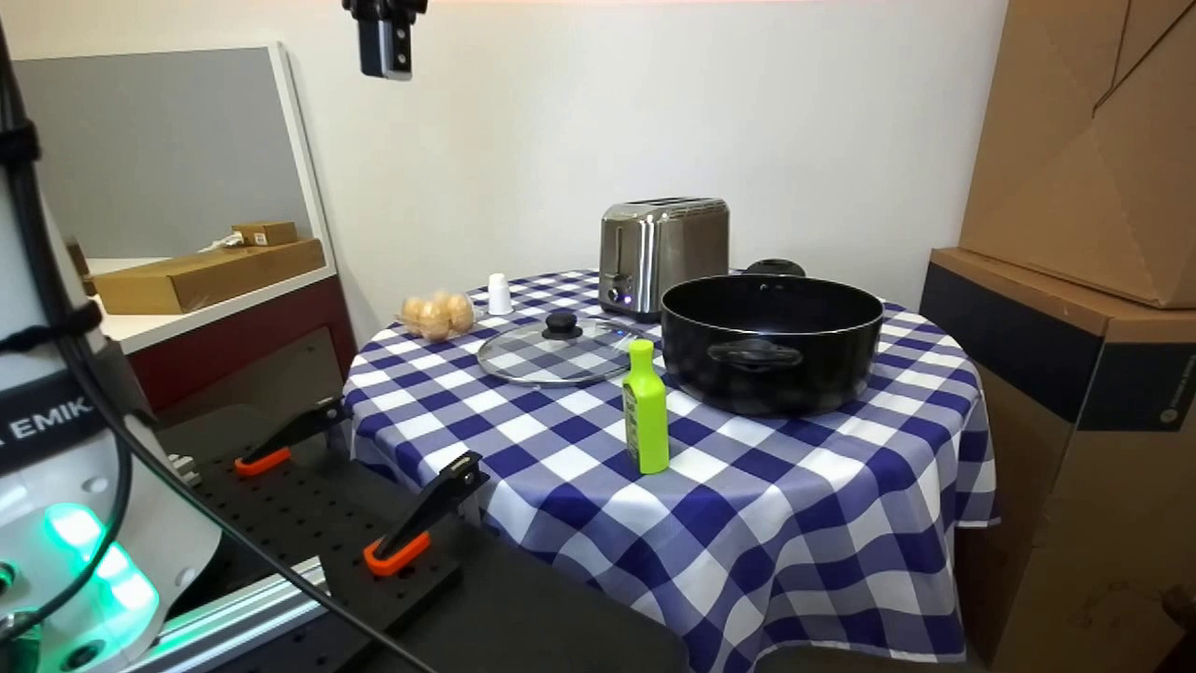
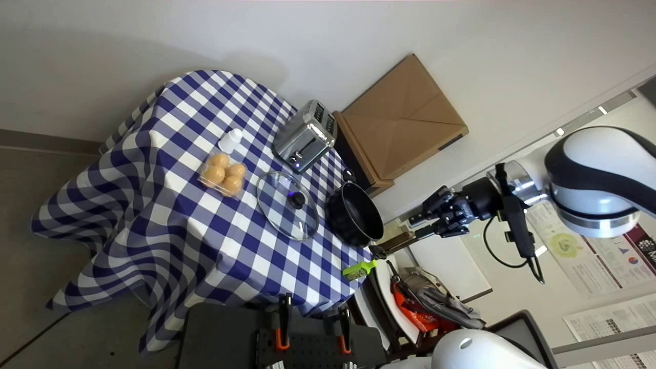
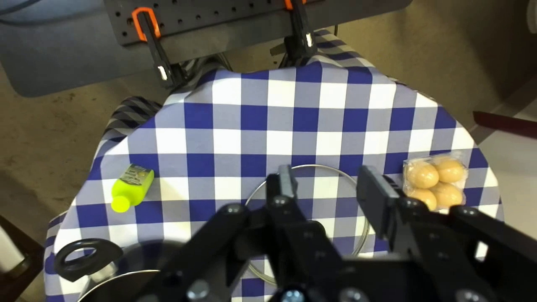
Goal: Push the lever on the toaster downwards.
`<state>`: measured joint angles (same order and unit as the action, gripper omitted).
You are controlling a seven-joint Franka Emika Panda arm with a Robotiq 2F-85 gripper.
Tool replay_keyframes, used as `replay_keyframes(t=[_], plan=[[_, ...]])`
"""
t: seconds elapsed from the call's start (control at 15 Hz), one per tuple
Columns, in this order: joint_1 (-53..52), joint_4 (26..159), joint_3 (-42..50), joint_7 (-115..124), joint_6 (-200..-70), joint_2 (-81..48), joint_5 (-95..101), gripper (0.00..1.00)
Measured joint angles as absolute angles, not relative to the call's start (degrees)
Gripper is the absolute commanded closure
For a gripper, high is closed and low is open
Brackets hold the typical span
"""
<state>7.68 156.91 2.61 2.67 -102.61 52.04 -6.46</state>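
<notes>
Silver toaster (image 1: 690, 250) stands upright, well below and apart from the hand (image 3: 330, 180), whose jaws are parted.

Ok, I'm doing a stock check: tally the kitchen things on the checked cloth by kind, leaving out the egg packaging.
Eggs: 4
Toaster: 1
Pot: 1
Glass lid: 1
Green bottle: 1
White container: 1
Total: 9

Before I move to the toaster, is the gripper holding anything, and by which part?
Nothing is held: the gripper stands open in the wrist view, its gap showing just the glass lid and the tablecloth beneath.
</notes>
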Motion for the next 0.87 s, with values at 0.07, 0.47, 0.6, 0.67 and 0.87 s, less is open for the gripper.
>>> replay_keyframes(t=[0.07,0.47,0.6,0.67,0.87], plan=[[7.9,156.9,2.8,2.7,-100.4,54.5,-6.0,0.17],[9.2,156.7,2.3,3.0,-94.4,63.3,-0.6,0.0],[9.2,156.5,2.3,3.0,-94.4,64.1,0.6,0.0],[9.2,156.4,2.3,3.0,-94.4,64.1,0.7,0.0],[8.7,156.1,2.3,3.0,-94.4,64.0,0.7,0.0]])
